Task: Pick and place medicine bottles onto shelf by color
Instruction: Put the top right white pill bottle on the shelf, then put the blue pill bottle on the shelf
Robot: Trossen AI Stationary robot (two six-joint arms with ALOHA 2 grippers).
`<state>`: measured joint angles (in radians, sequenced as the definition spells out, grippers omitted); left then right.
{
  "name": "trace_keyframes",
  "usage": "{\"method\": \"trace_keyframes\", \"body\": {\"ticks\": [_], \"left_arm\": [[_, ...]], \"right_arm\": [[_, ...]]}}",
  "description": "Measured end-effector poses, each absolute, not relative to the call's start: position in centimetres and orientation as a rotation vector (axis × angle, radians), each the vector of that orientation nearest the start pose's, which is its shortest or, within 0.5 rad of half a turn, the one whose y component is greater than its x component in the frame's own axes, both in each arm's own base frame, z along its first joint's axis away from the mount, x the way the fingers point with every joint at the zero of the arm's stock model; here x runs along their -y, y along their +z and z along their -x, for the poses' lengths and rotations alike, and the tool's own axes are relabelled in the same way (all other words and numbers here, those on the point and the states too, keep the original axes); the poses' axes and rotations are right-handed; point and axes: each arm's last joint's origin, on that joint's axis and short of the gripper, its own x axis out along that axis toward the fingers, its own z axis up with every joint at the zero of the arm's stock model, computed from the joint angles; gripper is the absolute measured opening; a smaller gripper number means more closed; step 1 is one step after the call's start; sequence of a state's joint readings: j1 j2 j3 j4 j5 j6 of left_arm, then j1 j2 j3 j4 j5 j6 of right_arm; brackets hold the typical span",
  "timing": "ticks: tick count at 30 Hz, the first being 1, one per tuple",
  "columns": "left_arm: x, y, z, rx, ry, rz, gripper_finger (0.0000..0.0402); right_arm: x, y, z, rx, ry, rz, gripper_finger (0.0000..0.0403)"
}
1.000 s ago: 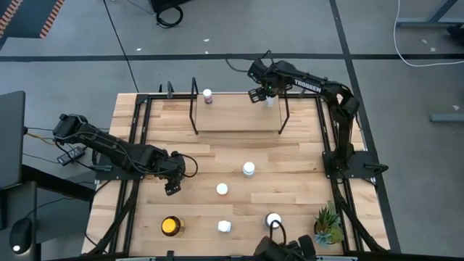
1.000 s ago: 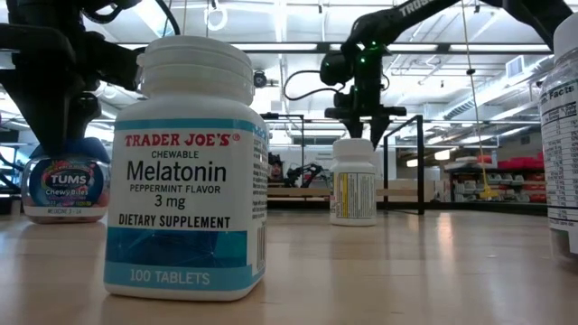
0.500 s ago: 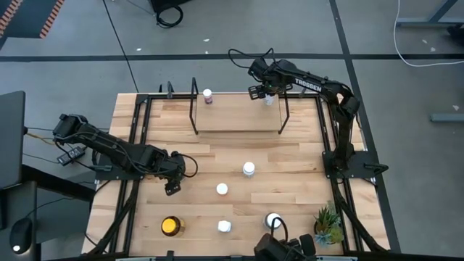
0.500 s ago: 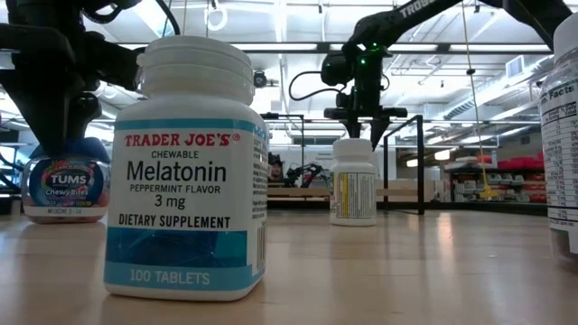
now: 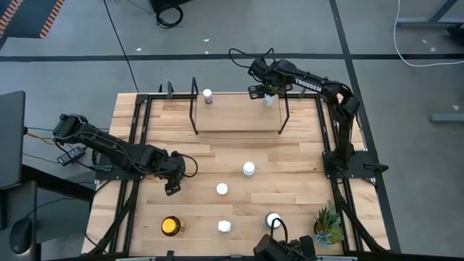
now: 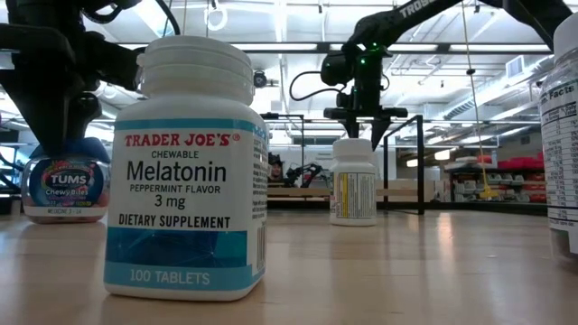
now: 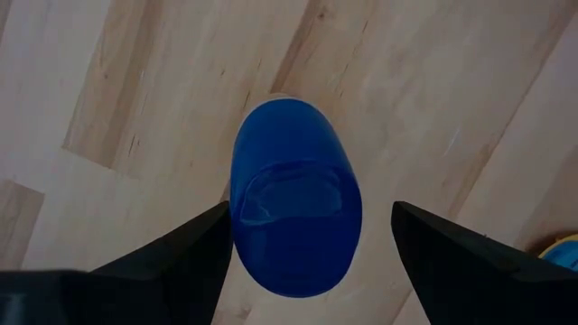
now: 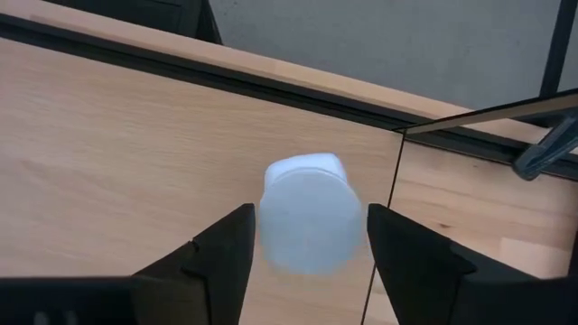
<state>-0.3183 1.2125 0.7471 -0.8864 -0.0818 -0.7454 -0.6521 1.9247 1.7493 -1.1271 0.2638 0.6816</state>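
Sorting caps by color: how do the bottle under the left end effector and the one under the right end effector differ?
The blue-lidded bottle stands on the tabletop; the white-capped bottle stands on the shelf. Lids differ: blue versus white. Both stand upright between open fingers.

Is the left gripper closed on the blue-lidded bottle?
No: in the left wrist view the left gripper has its fingers spread either side of the blue-lidded bottle, with wood showing in the gaps.
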Motion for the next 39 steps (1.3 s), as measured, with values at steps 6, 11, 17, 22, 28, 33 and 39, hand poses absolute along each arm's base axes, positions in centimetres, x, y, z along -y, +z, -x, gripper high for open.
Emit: {"method": "trace_keyframes", "body": {"ticks": [6,11,17,22,28,33,39], "left_arm": [[5.9,20.0,-18.5,-1.313,0.298,0.36,0.0302],[5.9,20.0,-18.5,-1.313,0.298,0.36,0.0302],[5.9,20.0,-18.5,-1.313,0.298,0.36,0.0302],[5.9,20.0,-18.5,-1.313,0.298,0.36,0.0302],[5.9,20.0,-18.5,-1.314,0.299,0.36,0.0302],[5.9,20.0,-18.5,-1.314,0.299,0.36,0.0302],[5.9,20.0,-18.5,-1.313,0.299,0.361,0.0302]], "right_arm": [[24.2,27.5,-30.4,-1.0,-1.227,-0.817,0.0231],[24.2,27.5,-30.4,-1.005,-1.22,-0.814,0.0232],[24.0,27.4,-30.4,-1.056,-1.164,-0.795,0.0232],[23.3,27.4,-30.4,-1.12,-1.115,-0.782,0.0232],[21.5,27.3,-31.3,-1.174,-1.067,-0.756,0.0232],[20.8,27.3,-31.7,-1.178,-1.055,-0.748,0.0232],[21.3,27.4,-31.4,-1.168,-1.094,-0.729,0.0231]]}}
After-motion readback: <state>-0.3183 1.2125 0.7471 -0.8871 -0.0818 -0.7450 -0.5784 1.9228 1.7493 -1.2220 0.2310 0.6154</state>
